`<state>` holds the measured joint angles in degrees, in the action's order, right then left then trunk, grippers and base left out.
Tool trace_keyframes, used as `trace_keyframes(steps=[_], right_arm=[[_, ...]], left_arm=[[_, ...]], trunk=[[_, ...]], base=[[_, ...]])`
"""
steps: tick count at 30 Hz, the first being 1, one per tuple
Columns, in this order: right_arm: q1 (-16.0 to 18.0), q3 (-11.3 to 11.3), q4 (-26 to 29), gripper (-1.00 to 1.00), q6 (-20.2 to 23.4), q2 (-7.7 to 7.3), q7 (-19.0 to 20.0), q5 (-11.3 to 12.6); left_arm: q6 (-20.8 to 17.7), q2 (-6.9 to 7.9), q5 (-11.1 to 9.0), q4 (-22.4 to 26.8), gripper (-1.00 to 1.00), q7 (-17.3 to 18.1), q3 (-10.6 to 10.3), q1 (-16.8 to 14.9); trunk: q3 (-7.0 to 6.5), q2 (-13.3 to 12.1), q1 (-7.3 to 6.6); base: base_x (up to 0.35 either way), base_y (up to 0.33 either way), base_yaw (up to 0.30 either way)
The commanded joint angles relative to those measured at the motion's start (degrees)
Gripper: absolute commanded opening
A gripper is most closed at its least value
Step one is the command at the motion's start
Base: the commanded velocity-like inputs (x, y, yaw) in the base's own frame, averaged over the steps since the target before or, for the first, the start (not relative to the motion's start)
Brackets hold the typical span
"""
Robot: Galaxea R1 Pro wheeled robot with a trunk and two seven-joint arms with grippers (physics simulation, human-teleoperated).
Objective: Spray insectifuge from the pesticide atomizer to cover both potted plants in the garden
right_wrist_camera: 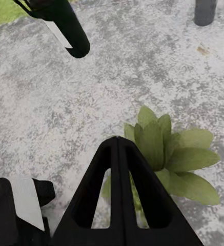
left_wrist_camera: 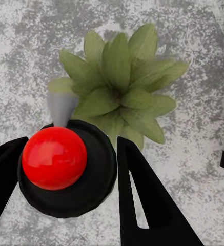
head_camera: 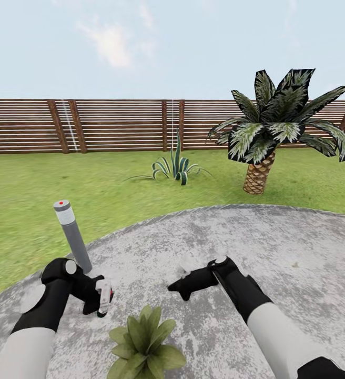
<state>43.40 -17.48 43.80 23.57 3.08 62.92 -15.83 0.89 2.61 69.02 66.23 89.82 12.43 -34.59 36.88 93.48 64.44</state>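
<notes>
Both arms reach forward and down over the patio (head_camera: pixel 277 247), white forearms ending in black wrists. The left gripper (head_camera: pixel 102 300) points down beside the plant (head_camera: pixel 143 342), its jaws closed on the atomizer (head_camera: pixel 104 296); in the left wrist view the black fingers (left_wrist_camera: pixel 142 200) flank the bottle's (left_wrist_camera: pixel 65 171) dark round body, capped with a glossy red ball, a pale grey cone fanning from it toward the leaves (left_wrist_camera: pixel 119 92). A white label shows on the bottle; no writing is readable. The right gripper (head_camera: pixel 179 288) points left toward the other, above the same plant (right_wrist_camera: pixel 168 154), its two fingers (right_wrist_camera: pixel 119 205) pressed together, holding nothing. The patio is mottled grey stone, rounded at its edge against the lawn (head_camera: pixel 36 195). A smooth grey bollard (head_camera: pixel 72 236) with a red dot stands just behind the left wrist. Beyond are a spiky plant (head_camera: pixel 175 167), a palm (head_camera: pixel 270 131) with a scaly trunk, and a slatted wooden fence (head_camera: pixel 114 125).
</notes>
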Motion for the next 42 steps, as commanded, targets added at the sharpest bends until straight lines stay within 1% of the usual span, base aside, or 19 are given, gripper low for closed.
trace_keyframes(steps=[1, 2, 3, 6, 8, 9, 10, 11, 13, 16, 17, 22, 25, 28, 37, 39, 40, 42], right_arm=[[0.0, -0.1, 1.1, -1.00, 0.5, 0.16, 0.3, -0.3], [0.0, -0.2, 2.4, -1.00, 0.6, 0.44, 0.3, -0.3], [0.0, -0.3, 3.6, -1.00, 1.1, 0.65, 0.3, -0.3], [0.0, -0.4, 6.8, -1.00, 3.3, 0.84, 0.3, -0.2], [0.0, -0.4, 8.1, -1.00, 3.7, 1.01, 0.3, -0.1], [0.0, -0.4, 8.8, -1.00, 3.8, 1.19, 0.3, -0.1], [0.0, -0.5, 9.1, -1.00, 3.9, 1.34, 0.3, 0.0], [0.0, -0.5, 9.3, -1.00, 3.9, 1.48, 0.3, 0.0], [0.0, -0.5, 9.5, -1.00, 3.9, 1.57, 0.3, 0.0], [0.0, -0.5, 9.5, -1.00, 3.9, 1.89, 0.3, 0.0], [0.0, -0.5, 9.5, -1.00, 3.9, 2.00, 0.3, 0.0], [0.0, -0.5, 9.5, -1.00, 3.9, 2.18, 0.3, 0.1], [0.0, -0.5, 9.6, -1.00, 3.9, 2.53, 0.3, 0.1], [0.0, -0.5, 9.6, -1.00, 3.9, 2.62, 0.3, 0.1], [0.0, -0.6, 10.5, -1.00, 3.9, 2.63, 0.3, 0.1], [0.0, -0.6, 10.7, -1.00, 3.9, 2.63, 0.3, 0.1], [0.0, -0.6, 10.7, -1.00, 3.9, 2.63, 0.3, 0.1], [0.0, -0.6, 10.8, -1.00, 3.9, 2.63, 0.3, 0.1]], left_arm=[[0.1, -0.41, 0.2, 0.0, -1.00, 0.2, -0.1, 0.0], [0.0, -0.99, 0.2, 0.0, -1.00, 0.2, -0.8, 0.0], [-0.7, -1.35, 0.2, 0.0, -1.00, 0.2, -2.3, 0.0], [-3.4, -1.84, 0.2, 0.0, -1.00, 0.2, -8.1, 0.0], [-3.8, -1.98, 0.2, 0.0, -1.00, 0.2, -9.6, 0.0], [-4.0, -2.31, 0.2, 0.0, -1.00, 0.2, -10.2, 0.0], [-4.1, -3.13, 0.2, 0.0, -1.00, 0.2, -10.5, 0.0], [-4.1, -4.35, 0.2, 0.0, -1.00, 0.2, -10.7, 0.0], [-4.1, -5.59, 0.2, 0.0, -1.00, 0.2, -10.8, 0.0], [-4.3, -6.70, 0.3, 0.0, -1.00, 0.2, -10.8, -0.1], [-4.9, -7.02, 0.3, 0.0, -1.00, 0.2, -10.8, -0.1], [-6.3, -7.98, 0.3, 0.1, -1.00, 0.2, -10.8, -0.2], [-6.4, -8.55, 0.3, 0.1, -1.00, 0.2, -10.9, -1.3], [-6.5, -8.71, 0.3, 0.1, -1.00, 0.2, -10.9, -2.0], [-6.5, -10.50, 0.3, 0.1, -1.00, 0.2, -10.9, -2.5], [-7.1, -10.96, 0.3, 0.1, -1.00, 0.2, -10.9, -2.6], [-8.2, -11.12, 0.3, 0.2, -1.00, 0.2, -10.9, -2.6], [-8.9, -11.19, 0.3, 0.2, -1.00, 0.2, -10.9, -2.7]], trunk=[[0.06, 0.0, 0.00], [0.06, 0.0, 0.00], [0.06, 0.0, 0.00], [0.06, 0.0, 0.00], [0.06, 0.0, 0.00], [0.06, 0.0, 0.00], [0.06, 0.0, 0.00], [0.06, 0.0, 0.00], [0.06, 0.0, 0.00], [0.06, 0.0, 0.00], [0.06, 0.0, 0.00], [0.06, 0.0, 0.00], [0.06, 0.0, 0.00], [0.06, 0.0, 0.00], [0.06, 0.0, 0.00], [0.06, 0.0, 0.00], [0.06, 0.0, 0.00], [0.06, 0.0, 0.00]], base=[[0.000, 0.000, 0.000], [0.000, 0.000, 0.000], [0.000, 0.000, 0.000], [0.000, 0.000, 0.000], [0.000, 0.000, 0.000], [0.000, 0.000, 0.000], [0.000, 0.000, 0.000], [0.000, 0.000, 0.000], [0.000, 0.000, 0.000], [0.000, 0.000, 0.000], [0.000, 0.000, 0.000], [0.000, 0.000, 0.000], [0.000, 0.000, 0.000], [0.000, 0.000, 0.000], [0.000, 0.000, 0.000], [0.000, 0.000, 0.000], [0.000, 0.000, 0.000], [0.000, 0.000, 0.000]])
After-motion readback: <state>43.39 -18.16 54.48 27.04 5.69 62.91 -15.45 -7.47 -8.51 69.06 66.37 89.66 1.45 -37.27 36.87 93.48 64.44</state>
